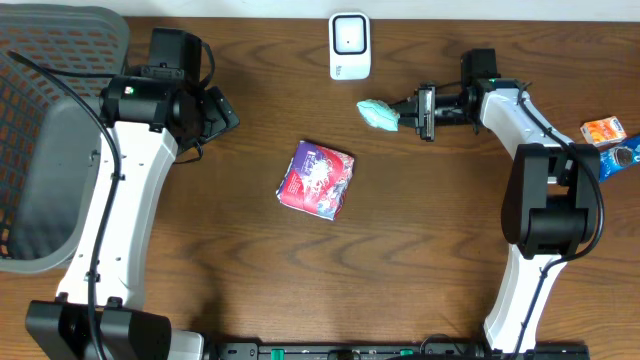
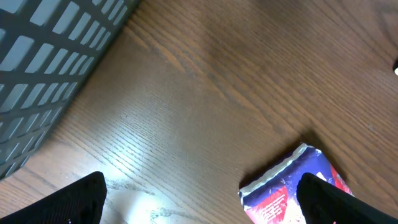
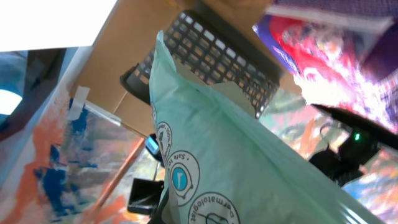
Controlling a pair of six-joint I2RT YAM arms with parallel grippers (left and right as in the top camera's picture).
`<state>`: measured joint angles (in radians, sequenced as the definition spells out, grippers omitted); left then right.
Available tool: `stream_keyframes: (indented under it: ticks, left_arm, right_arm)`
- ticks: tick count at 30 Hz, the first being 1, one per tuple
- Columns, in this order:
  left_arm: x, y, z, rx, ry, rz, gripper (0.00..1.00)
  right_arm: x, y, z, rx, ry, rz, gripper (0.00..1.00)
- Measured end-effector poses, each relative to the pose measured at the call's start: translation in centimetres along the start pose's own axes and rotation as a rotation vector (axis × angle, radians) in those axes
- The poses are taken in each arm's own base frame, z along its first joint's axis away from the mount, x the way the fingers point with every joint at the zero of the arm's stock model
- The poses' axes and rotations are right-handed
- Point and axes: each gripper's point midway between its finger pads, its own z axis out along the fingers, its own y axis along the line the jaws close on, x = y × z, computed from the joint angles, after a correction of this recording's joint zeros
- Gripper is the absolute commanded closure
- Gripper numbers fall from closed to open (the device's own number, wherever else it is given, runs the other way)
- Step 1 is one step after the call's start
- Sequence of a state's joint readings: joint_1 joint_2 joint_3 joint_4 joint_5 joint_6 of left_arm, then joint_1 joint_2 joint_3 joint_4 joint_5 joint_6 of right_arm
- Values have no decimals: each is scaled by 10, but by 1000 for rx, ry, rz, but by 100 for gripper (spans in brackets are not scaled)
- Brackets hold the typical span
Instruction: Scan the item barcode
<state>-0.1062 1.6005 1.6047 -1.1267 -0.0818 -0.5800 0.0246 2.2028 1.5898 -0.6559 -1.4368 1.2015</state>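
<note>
Wood-grain brown counter point(image 1: 440, 250) fills the overhead view. At 12 o'clock, close to the far edge, sits a white box-shaped scanner point(image 1: 349, 45) with a dark-rimmed window on its upper face.

Toward 1 o'clock from the middle of the counter, the right hand point(image 1: 402, 112) is clamped tight on a mint-green soft plastic packet point(image 1: 378, 115). It grips the packet's right end, so the rest sticks out from the fingers toward 9 o'clock. The packet is near the scanner, on its 5 o'clock side, and apart from it. It is lifted off the wood. In the right wrist view the packet fills about a quarter of the frame, with round printed emblems on the face turned to the camera.

At 10 o'clock the left hand point(image 1: 222, 112) has its jaws spread wide and holds nothing. Its black fingers point(image 2: 74, 199) show in the lower corners of the left wrist view, with bare wood and part of the purple and red packet between them.

A purple and red crinkled foil packet point(image 1: 317, 178) lies flat at the centre of the counter, well apart from both hands. A grey mesh basket point(image 1: 40, 150) stands at 9 o'clock. At 3 o'clock, by the right arm, an orange carton point(image 1: 603, 131) and a blue wrapper point(image 1: 620, 158) lie just beside each other.
</note>
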Motion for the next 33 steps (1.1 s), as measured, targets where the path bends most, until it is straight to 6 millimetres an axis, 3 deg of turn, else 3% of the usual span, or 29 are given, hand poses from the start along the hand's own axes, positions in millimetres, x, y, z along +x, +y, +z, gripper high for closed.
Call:
stream_keyframes:
  ticks: [5, 11, 16, 21, 25, 28, 29, 31, 33]
  left_arm:
    - [0, 0, 0, 0, 0, 0, 2]
    - [0, 0, 0, 0, 0, 0, 2]
    - [0, 0, 0, 0, 0, 0, 2]
    - [0, 0, 0, 0, 0, 0, 2]
    - [0, 0, 0, 0, 0, 0, 2]
    - [0, 0, 0, 0, 0, 0, 2]
    - [0, 0, 0, 0, 0, 0, 2]
    - [0, 0, 0, 0, 0, 0, 2]
    - [0, 0, 0, 0, 0, 0, 2]
  right_arm:
    - [-10, 4, 10, 25, -50, -130, 99]
    - [-8, 15, 48, 61, -59, -342, 99]
    - [-25, -3, 59, 144, -173, -291, 99]
    - [-55, -52, 29, 328, -382, -134, 94]
    - [-76, -97, -22, 548, -575, -53, 89]
    - [-80, -112, -55, 665, -644, -59, 85]
    - [-79, -115, -66, 711, -661, -66, 81]
    - [-77, -118, -85, 793, -693, -78, 54]
    - [-72, -119, -104, 875, -716, -93, 38]
